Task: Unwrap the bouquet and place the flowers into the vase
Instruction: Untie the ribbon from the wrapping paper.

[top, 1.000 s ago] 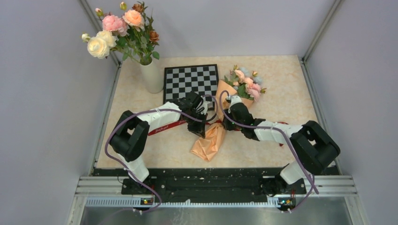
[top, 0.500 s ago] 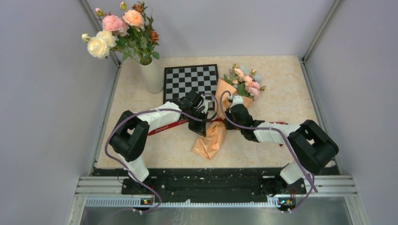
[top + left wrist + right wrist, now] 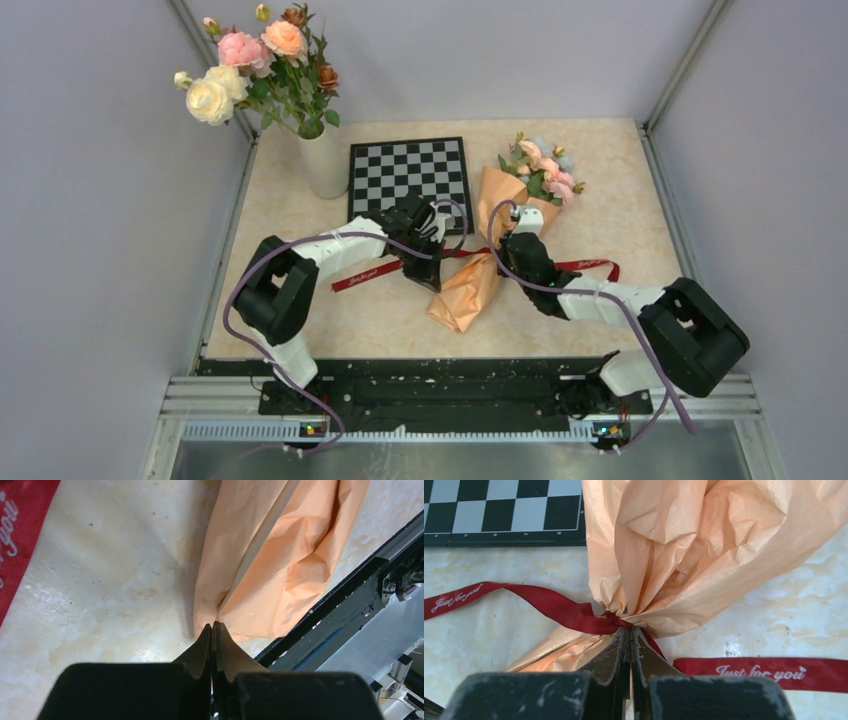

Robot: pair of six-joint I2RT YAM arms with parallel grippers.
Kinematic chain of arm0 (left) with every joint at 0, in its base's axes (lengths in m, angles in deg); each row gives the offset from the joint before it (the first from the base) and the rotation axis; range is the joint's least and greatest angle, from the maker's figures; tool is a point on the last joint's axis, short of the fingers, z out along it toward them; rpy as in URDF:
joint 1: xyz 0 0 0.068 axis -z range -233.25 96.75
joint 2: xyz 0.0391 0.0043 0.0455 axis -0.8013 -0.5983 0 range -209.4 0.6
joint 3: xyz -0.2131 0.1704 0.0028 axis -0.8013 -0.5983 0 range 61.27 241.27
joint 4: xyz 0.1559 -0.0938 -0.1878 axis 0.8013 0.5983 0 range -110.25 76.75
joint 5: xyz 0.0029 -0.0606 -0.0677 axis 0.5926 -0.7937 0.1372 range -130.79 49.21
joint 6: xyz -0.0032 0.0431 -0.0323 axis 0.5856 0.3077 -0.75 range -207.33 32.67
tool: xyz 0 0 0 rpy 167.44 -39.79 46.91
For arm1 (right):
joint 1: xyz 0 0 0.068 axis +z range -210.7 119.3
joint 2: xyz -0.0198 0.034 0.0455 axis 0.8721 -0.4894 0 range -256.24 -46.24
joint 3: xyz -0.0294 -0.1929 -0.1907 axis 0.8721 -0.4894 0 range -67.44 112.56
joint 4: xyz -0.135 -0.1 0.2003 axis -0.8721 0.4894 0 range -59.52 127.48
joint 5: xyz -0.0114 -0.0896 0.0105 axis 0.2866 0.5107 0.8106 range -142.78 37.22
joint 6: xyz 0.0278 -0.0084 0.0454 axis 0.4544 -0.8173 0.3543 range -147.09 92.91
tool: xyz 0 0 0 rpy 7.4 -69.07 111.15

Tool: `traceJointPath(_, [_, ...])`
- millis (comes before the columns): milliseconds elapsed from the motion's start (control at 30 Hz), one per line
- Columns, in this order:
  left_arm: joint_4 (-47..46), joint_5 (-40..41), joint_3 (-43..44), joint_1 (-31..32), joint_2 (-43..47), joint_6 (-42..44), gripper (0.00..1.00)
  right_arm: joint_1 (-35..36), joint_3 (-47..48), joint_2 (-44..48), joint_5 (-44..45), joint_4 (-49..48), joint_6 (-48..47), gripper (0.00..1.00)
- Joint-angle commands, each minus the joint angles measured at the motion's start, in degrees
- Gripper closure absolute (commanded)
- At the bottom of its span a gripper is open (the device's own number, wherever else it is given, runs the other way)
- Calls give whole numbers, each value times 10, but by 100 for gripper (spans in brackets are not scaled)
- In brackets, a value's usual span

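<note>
The bouquet (image 3: 478,285) lies slanted on the table, a peach-orange paper cone (image 3: 704,545) with the flowers (image 3: 545,170) at its far end. A dark red ribbon (image 3: 559,607) is knotted round its waist, and the ribbon's ends trail left (image 3: 362,277) and right (image 3: 590,266). My right gripper (image 3: 630,630) is shut on the ribbon right at the knot. My left gripper (image 3: 214,626) is shut, and its tips pinch a fold of the paper (image 3: 280,570) near the cone's tail. The white vase (image 3: 325,165) stands at the back left, apart from both grippers.
Large cream, pink and peach roses (image 3: 255,70) fill the vase. A chessboard (image 3: 408,173) lies flat just behind the left gripper (image 3: 430,278) and left of the bouquet. Grey walls close in three sides. A black rail (image 3: 350,610) runs along the near table edge.
The right gripper has shut on the ribbon at the knot and moved right. The whole bouquet, flowers and ribbon ends shifted right with it. The left gripper stayed shut in place.
</note>
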State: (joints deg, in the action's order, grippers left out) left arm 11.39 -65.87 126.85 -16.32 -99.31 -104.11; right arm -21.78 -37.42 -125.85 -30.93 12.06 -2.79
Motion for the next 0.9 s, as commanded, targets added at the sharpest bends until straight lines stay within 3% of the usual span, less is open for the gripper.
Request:
traceJointPath(0, [26, -3, 9, 1, -8, 7, 100, -8, -10, 42, 34, -42, 9, 100])
traceJointPath(300, [28, 22, 14, 1, 19, 16, 99, -8, -22, 65, -39, -56, -15, 100])
traceJointPath(633, [-13, 91, -33, 0, 125, -42, 70, -8, -28, 69, -77, -46, -19, 100])
traceJointPath(733, [-75, 97, -78, -1, 182, -96, 58, -8, -29, 69, -81, -46, -19, 100])
traceJointPath(867, [-200, 41, -142, 0, 212, -154, 45, -8, -31, 66, -90, -51, -18, 100])
